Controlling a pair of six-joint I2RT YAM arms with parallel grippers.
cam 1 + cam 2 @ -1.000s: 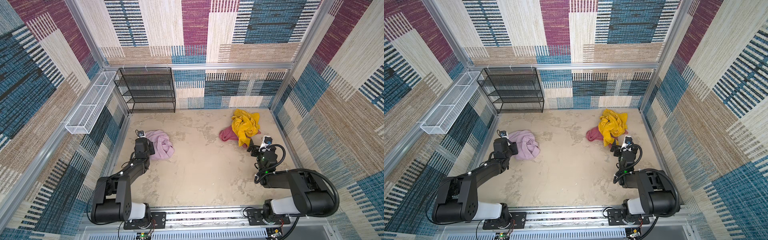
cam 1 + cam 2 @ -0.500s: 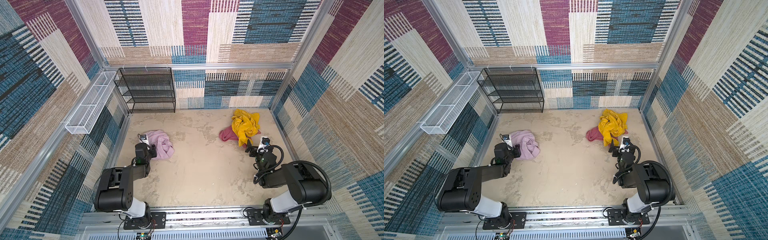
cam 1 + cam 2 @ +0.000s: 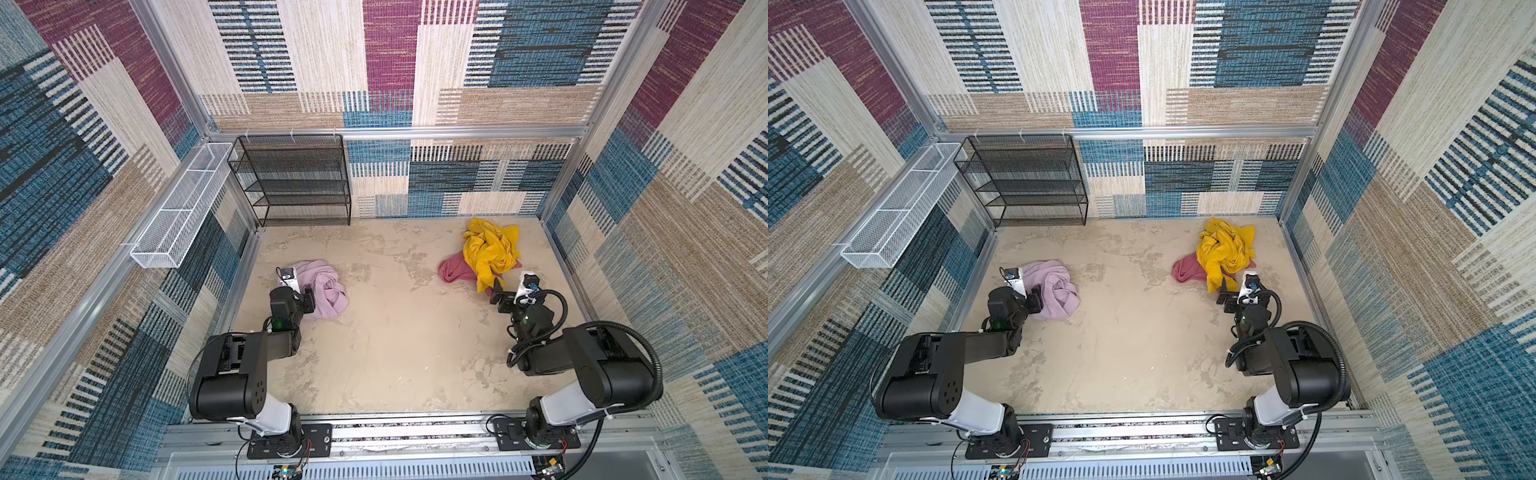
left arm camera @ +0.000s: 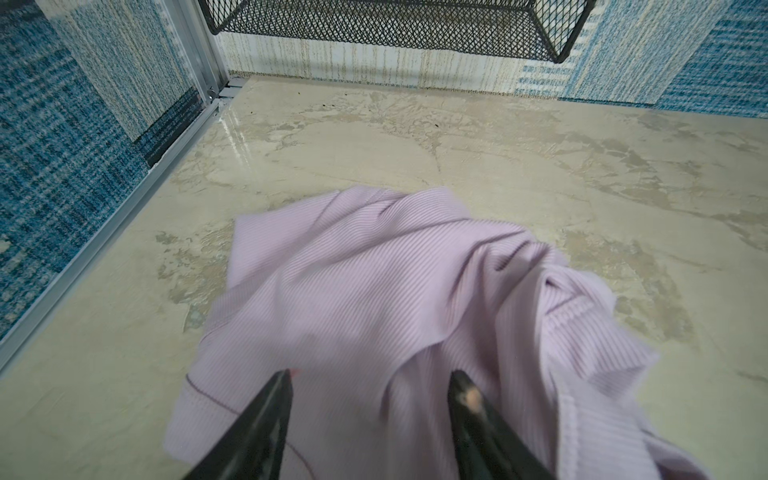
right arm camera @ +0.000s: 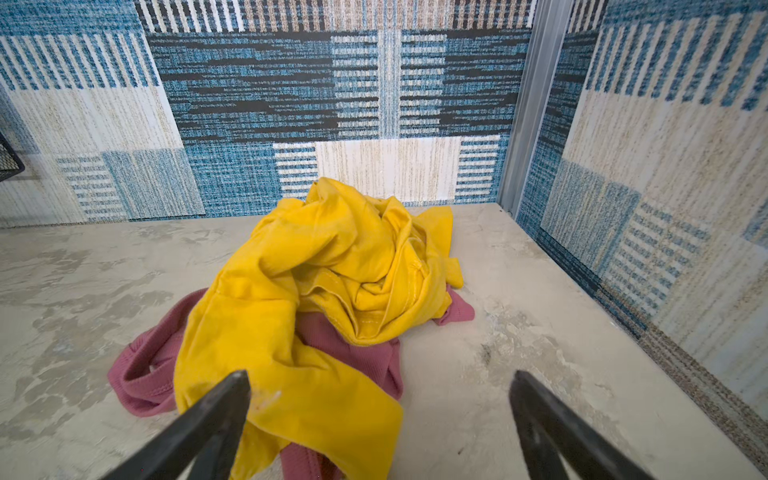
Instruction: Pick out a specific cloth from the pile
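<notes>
Two claws stand released: the left gripper (image 4: pixel 370 374) spreads its jaws over the cloth (image 3: pixel 328 286) near the surface's left edge. The right gripper (image 5: pixel 381 376) gapes before the pile (image 3: pixel 492 253) by the far right corner.

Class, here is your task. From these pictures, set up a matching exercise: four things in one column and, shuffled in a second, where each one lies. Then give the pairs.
Things
1. lilac-pink cloth
2. mustard-yellow cloth
3. rose-red cloth
4. black mesh rack

Places
A. draped on top of another cloth
B. standing at the back, on the left
C. lying alone, far from the other cloths
D. partly buried under another cloth

Pairs: 1-C, 2-A, 3-D, 4-B
</notes>
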